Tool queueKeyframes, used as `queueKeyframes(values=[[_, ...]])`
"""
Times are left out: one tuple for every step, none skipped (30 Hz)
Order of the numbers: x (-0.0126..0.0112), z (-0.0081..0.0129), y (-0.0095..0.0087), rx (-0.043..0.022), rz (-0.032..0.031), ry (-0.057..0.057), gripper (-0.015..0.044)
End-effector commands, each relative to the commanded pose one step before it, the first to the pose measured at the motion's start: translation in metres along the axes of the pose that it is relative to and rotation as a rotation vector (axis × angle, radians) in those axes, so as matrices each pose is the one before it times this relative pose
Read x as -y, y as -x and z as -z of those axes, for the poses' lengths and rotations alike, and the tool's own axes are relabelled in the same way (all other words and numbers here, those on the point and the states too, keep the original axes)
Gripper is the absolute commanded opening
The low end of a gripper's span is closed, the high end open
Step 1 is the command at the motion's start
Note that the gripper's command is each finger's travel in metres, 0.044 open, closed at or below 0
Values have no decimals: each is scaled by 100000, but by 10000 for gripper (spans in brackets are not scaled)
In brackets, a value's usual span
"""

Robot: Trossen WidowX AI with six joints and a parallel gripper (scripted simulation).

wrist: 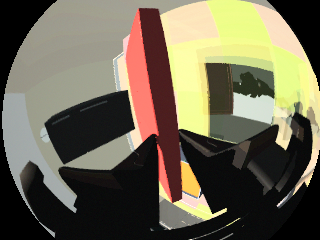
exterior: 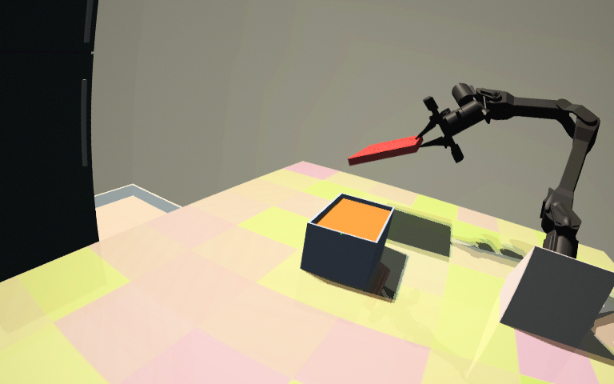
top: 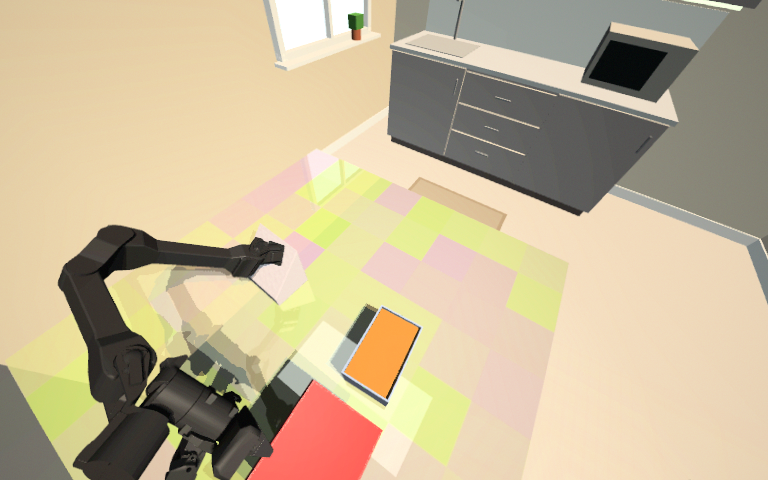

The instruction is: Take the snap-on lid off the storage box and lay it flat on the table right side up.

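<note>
Nearest me, the dark-blue rectangular storage box with the orange interior is sitting open on the checkered pink-and-yellow table. Beyond and above it, the black parallel-jaw gripper is pinching the flat red rectangular lid by one long edge, high in the air. It is looking thin, stiff and light; an edge pinch may be letting it droop or swing.
</note>
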State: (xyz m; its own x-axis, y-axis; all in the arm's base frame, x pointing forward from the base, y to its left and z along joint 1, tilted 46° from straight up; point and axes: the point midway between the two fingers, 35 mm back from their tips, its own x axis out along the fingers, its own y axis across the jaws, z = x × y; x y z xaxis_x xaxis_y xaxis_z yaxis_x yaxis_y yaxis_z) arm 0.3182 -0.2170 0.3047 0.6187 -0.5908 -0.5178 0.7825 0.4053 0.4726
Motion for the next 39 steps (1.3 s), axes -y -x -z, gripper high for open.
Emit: queueKeyframes(values=[[-556,-206,194,-283,-1989,716,0],[45,14,-20,1,0,2,0],[63,18,-30,2,1,2,0],[77,21,-39,3,1,3,0],[86,21,-46,3,1,3,0],[106,24,-59,4,0,4,0],[115,24,-67,5,0,5,0],[132,25,-80,6,0,6,0],[125,21,-78,6,0,6,0],[113,16,-73,6,0,5,0],[122,15,-82,7,-1,6,0],[113,12,-78,7,-1,5,0],[125,10,-89,8,-1,6,0],[107,7,-79,7,-1,5,0],[84,4,-64,6,-1,4,0],[70,2,-55,5,-1,4,0],[63,1,-50,4,-1,3,0],[60,0,-49,4,0,3,0],[59,0,-48,4,0,3,0],[59,0,-48,4,0,3,0],[59,0,-49,4,0,3,0],[60,0,-49,4,0,3,0],[60,0,-50,4,0,3,0],[61,0,-50,4,0,3,0],[61,0,-51,4,0,3,0],[61,0,-51,4,0,3,0],[61,0,-51,4,0,3,0],[61,0,-51,4,0,3,0],[61,0,-50,4,0,3,0],[61,0,-50,4,0,3,0],[61,0,-50,4,0,3,0],[61,0,-50,4,0,3,0],[61,0,-50,4,0,3,0],[61,0,-50,4,0,3,0],[61,0,-50,4,0,3,0],[61,0,-50,4,0,3,0],[61,0,-50,4,0,3,0],[61,0,-50,4,0,3,0],[61,0,-50,4,0,3,0]])
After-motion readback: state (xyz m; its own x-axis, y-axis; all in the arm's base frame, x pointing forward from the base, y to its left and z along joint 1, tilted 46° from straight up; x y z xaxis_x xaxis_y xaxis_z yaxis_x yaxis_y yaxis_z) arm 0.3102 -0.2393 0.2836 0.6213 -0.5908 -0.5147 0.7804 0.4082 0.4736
